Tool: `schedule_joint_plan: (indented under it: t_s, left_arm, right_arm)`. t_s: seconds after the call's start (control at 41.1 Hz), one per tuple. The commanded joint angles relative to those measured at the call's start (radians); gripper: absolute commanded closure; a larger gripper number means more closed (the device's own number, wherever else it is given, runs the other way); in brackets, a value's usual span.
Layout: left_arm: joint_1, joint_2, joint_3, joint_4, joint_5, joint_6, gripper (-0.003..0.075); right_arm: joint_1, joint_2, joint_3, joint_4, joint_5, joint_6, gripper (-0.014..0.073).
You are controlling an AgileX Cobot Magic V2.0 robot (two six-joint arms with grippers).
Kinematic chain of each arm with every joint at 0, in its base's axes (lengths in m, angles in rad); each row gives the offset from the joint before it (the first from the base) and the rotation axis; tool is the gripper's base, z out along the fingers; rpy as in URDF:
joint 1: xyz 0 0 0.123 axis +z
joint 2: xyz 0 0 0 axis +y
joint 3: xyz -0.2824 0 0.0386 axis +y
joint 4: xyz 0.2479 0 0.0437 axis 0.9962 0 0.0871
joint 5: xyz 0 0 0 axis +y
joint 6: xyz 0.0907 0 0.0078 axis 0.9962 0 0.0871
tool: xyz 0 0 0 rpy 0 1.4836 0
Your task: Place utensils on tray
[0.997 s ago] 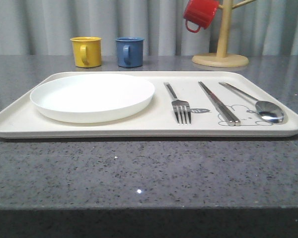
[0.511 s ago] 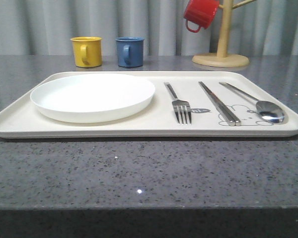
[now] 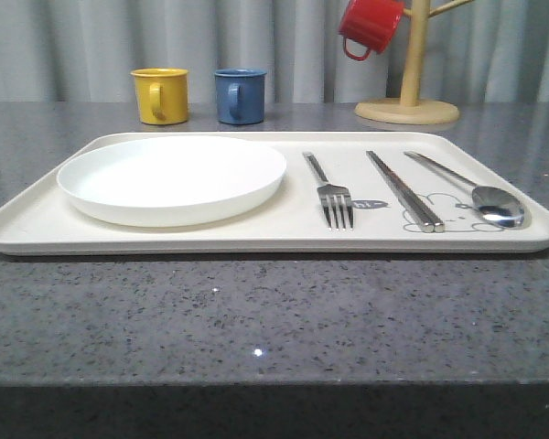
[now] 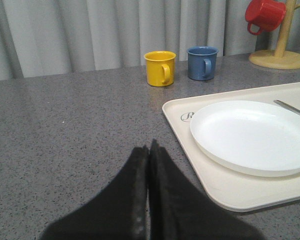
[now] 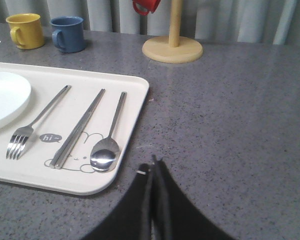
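Note:
The cream tray (image 3: 37, 224) lies across the grey table. On it rest a white plate (image 3: 172, 177) at the left, then a fork (image 3: 331, 192), a pair of chopsticks (image 3: 403, 189) and a spoon (image 3: 480, 197) toward the right. In the left wrist view my left gripper (image 4: 149, 148) is shut and empty over bare table beside the tray's (image 4: 225, 187) left end, near the plate (image 4: 252, 135). In the right wrist view my right gripper (image 5: 153, 164) is shut and empty just off the tray's (image 5: 135, 85) right edge, close to the spoon (image 5: 107, 150), with the chopsticks (image 5: 79, 127) and fork (image 5: 32, 125) beyond.
A yellow mug (image 3: 159, 95) and a blue mug (image 3: 239, 95) stand behind the tray. A wooden mug tree (image 3: 407, 101) at the back right holds a red mug (image 3: 368, 26). Bare table lies in front of the tray and to both sides.

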Motion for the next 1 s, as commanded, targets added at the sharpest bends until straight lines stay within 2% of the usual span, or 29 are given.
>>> schedule_joint_plan:
  t_s: [0.0,0.122,0.243,0.438,0.973]
  left_arm:
    - [0.033,-0.046,0.024,0.01,-0.099,-0.009,0.0738]
    - [0.1,-0.144,0.11,0.005,-0.101,-0.009,0.0738]
    - [0.147,-0.134,0.187,0.005,-0.162,-0.009,0.0738]
    - [0.158,-0.142,0.329,-0.002,-0.343,-0.009,0.0738]
    - [0.158,-0.14,0.329,-0.007,-0.33,-0.009,0.0738]
  right_arm:
    - [-0.002,0.01,-0.025,-0.014,-0.084,-0.006,0.0643]
    - [-0.002,0.01,-0.025,-0.014,-0.084,-0.006,0.0643]
    - [-0.002,0.01,-0.025,-0.014,-0.084,-0.006,0.0643]
    - [-0.002,0.01,-0.025,-0.014,-0.085,-0.006,0.0643]
    - [-0.002,0.01,-0.025,-0.014,-0.085,-0.006,0.0643]
